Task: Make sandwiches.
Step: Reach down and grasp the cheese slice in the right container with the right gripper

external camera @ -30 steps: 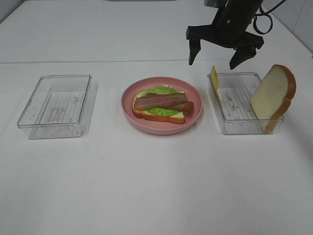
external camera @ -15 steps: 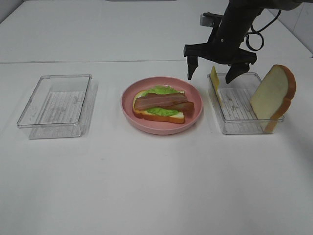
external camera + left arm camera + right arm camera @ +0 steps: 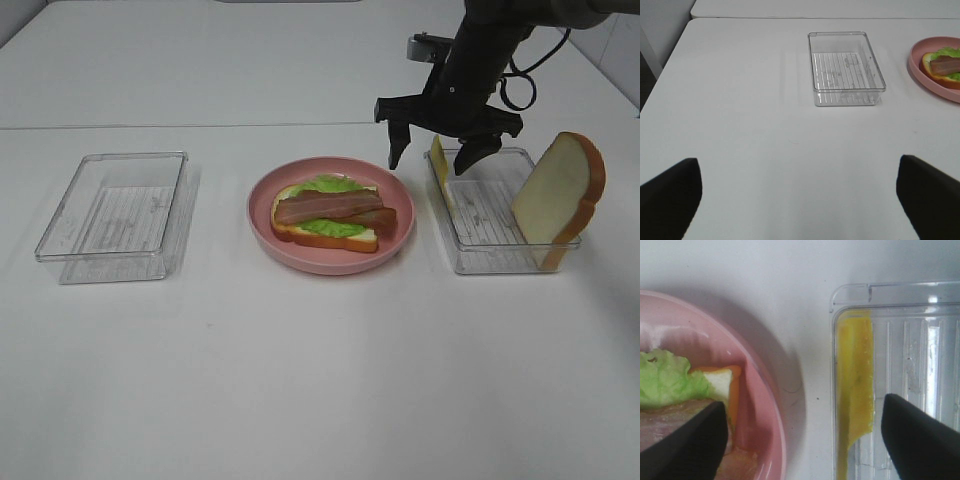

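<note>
Big white table [image 3: 320, 400] underneath it all. Reaching in from the far right, the black right arm [image 3: 490, 50], bent down toward the gap between plate and tray.

Over on the left, a clear tray [image 3: 112, 215], standing alone, well apart from the rest. On the right, a second clear tray [image 3: 500, 262], with a white bread slice [image 3: 560, 195] propped on edge at its right end, brown crust uppermost. Between the two trays, the pink plate [image 3: 330, 262].

On that plate, the sandwiches [image 3: 330, 215], one open stack here: bread at the bottom, ruffled green lettuce, bacon strips lying across the top.

Low over the gap, the right gripper [image 3: 430, 162], spread fairly wide and gripping nothing. One finger above the plate's right rim, the other above the tray's left end. Sandwiches just to the left of it, near but apart.

Back over bare table, the left gripper [image 3: 800, 205], jaws at full spread, empty, well apart from tray and plate.

And smallest of all, straddled by the right gripper's fingers: the thin yellow cheese slice [image 3: 855, 385], on edge against the second tray's left wall, touched by neither finger as far as the wrist view tells.
</note>
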Controlling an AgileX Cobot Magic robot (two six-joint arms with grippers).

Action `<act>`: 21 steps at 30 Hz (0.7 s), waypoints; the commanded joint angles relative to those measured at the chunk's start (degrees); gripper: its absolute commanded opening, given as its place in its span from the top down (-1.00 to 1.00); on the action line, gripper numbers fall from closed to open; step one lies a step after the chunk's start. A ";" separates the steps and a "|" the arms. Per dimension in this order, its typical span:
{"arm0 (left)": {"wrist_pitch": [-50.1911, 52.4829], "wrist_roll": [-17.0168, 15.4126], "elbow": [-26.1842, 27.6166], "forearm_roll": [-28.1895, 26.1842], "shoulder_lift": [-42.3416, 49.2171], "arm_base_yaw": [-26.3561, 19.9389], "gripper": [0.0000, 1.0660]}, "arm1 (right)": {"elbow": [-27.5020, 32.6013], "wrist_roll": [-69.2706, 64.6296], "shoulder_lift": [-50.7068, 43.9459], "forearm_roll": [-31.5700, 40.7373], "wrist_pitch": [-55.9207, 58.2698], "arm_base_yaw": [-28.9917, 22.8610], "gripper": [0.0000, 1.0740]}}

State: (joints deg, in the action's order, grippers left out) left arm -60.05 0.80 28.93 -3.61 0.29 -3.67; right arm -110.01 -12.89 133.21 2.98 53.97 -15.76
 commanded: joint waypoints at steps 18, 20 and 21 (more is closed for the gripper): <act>0.80 -0.11 -0.34 -0.06 1.03 0.17 -0.83 | -0.46 -1.09 0.23 -3.90 1.20 0.23 0.54; 0.80 -0.11 -0.34 -0.06 1.03 0.17 -0.83 | -0.46 -1.09 0.23 -4.47 1.20 0.23 0.64; 0.80 -0.11 -0.34 -0.06 1.03 0.17 -0.83 | -0.46 -1.09 0.23 -4.76 1.20 0.23 0.71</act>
State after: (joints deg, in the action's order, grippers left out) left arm -60.05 0.80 28.93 -3.61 0.29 -3.67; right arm -110.01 -13.92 133.21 -0.92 55.00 -15.76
